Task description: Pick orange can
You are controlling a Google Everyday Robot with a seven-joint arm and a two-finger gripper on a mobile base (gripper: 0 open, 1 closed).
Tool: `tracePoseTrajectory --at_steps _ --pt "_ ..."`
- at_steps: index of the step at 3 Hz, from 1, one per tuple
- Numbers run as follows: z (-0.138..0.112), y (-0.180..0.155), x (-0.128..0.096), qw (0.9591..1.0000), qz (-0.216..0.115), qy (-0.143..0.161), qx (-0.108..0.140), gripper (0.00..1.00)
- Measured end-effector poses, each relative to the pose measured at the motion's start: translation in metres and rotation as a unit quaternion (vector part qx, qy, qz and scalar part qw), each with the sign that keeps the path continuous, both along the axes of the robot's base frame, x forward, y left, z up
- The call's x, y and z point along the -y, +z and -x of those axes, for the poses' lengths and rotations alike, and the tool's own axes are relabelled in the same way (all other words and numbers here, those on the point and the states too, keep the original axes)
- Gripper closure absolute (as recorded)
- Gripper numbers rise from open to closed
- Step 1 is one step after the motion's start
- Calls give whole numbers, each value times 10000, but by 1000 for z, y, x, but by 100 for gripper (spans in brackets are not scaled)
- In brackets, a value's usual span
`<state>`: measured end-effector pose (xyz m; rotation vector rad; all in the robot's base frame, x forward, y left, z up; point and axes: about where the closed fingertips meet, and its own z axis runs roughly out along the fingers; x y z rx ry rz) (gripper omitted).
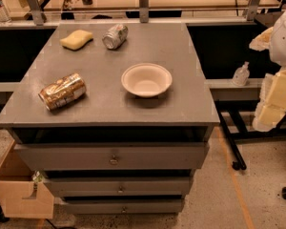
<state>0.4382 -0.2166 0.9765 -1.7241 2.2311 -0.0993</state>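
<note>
Item for pickup: the shiny orange-brown and gold drink can (pixel 62 91) lies on its side on the grey tabletop (pixel 181 106), at the front corner on the picture's left, close to that edge. Its long axis runs nearly across the view, the right-hand end tilted a little toward the rear. The gripper (pixel 275 99), seen only as pale blocky parts of the arm at the picture's right edge, hangs off the tabletop and beyond its right side, well apart from the can. Whether it is open or closed cannot be told. Governing relation: the can lies across the whole tabletop from the gripper, with the shallow white round bowl (pixel 146 79) roughly between them. A crumpled silver-grey can (pixel 115 36) and a yellow sponge (pixel 76 39) rest at the rear, clear of that line. Assessment: approach not begun, and the grasp will likely need to close across the can's short width.
</note>
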Motion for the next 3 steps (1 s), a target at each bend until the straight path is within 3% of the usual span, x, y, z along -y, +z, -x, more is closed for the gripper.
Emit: tracePoseTrajectory --at_steps 2,3 --pt "-7 -2 -9 9999 5 147 8 0" --pt "-33 0 -40 9974 125 710 71 0"
